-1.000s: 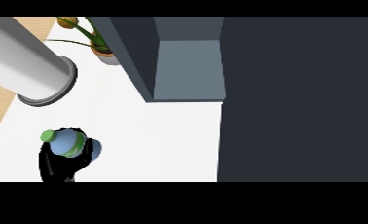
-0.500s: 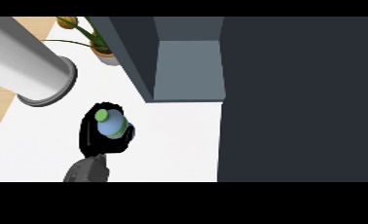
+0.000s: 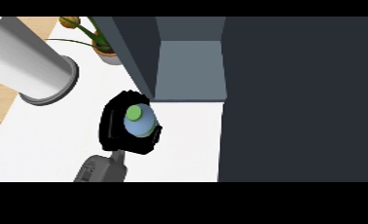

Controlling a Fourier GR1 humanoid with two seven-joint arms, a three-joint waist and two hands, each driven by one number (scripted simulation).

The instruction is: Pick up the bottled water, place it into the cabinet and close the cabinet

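**Bottle in hand, short of the cabinet: place and close not done yet**

Status: pick looks done. We have the left hand with its fingers curled round the bottled water. We see the bottle from the top, green cap up, with black fingers wrapping both sides. It sits over the white tabletop, just beside the cabinet and below-left of the open compartment's front edge, not inside it. We can't tell from this angle whether it's lifted or touching the tabletop.

Our read of what's left:
- carry the bottle into the compartment and let go
- close the cabinet. The compartment is open now, and we can't make out the door for sure. The large dark panel on the right may be it.

Counts:
- bottled water: one
- cabinet: one, with one open compartment showing nothing inside
- hands: one in view, on a grey forearm coming in from the lower edge. The right hand doesn't show.
- potted plant: one, at the back beside the cabinet's left wall
- big grey cylinder: one, upper left, well apart from the bottle. We can't tell what it is.
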